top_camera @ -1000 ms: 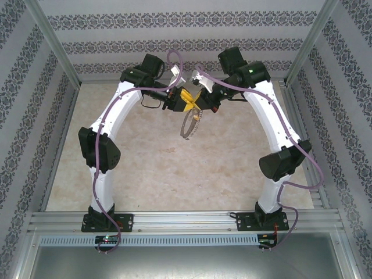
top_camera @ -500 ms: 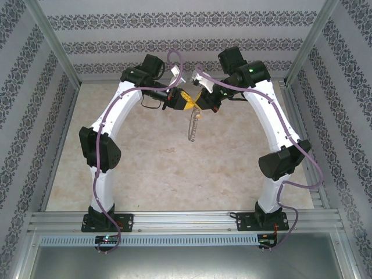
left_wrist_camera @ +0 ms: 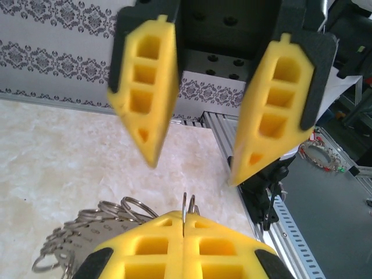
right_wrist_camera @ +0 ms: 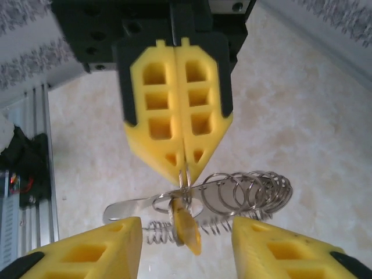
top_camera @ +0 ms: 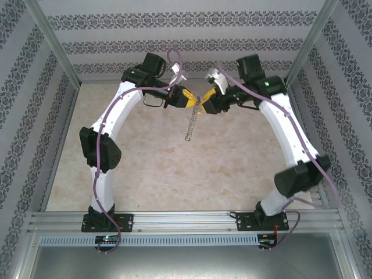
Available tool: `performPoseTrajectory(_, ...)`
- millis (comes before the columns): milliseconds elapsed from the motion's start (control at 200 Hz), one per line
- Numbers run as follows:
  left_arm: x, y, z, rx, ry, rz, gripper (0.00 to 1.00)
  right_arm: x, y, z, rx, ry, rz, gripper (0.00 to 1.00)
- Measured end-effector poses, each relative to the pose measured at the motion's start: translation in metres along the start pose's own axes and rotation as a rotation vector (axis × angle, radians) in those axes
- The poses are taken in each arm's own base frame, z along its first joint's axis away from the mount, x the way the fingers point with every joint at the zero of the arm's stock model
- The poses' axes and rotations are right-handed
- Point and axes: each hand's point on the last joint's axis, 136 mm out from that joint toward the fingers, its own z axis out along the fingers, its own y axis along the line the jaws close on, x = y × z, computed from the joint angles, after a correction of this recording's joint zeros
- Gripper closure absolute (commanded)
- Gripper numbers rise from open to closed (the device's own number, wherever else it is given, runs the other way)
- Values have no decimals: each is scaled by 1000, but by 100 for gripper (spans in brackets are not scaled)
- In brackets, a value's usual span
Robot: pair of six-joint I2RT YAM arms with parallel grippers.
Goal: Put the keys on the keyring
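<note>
Backing off rightward, the right gripper (left_wrist_camera: 195, 168) now has its jaws apart and empty. The left gripper (right_wrist_camera: 185, 170) pinches the keyring (right_wrist_camera: 250, 195), which dangles over the far-middle table (top_camera: 145, 168). The key (right_wrist_camera: 187, 231) appears threaded on, so little seems left.

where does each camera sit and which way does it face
Top external: above and behind the robot, looking down at the table; left arm and right arm show, keyring hanging between them.
Left wrist: on the left arm, facing the open right tool; its own left tool is shut on the keyring.
Right wrist: on the right arm, facing the left tool; its own fingers flank the key.
Both wrist views share the keyring.
</note>
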Motion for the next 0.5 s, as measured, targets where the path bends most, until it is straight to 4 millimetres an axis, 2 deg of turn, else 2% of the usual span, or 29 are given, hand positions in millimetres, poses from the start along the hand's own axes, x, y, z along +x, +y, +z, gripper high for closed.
performPoseTrajectory(140,-3,0,0,4,-10,-3,100,13,5,-9,-12,-145,79,49)
performPoseTrajectory(340,-6,1,0,6,-19,1,100,29,-1,18,-63,-214,155,48)
performPoseTrajectory(500,-7,2,0,5,-21,-3,100,18,3,30,-94,-255,137,48)
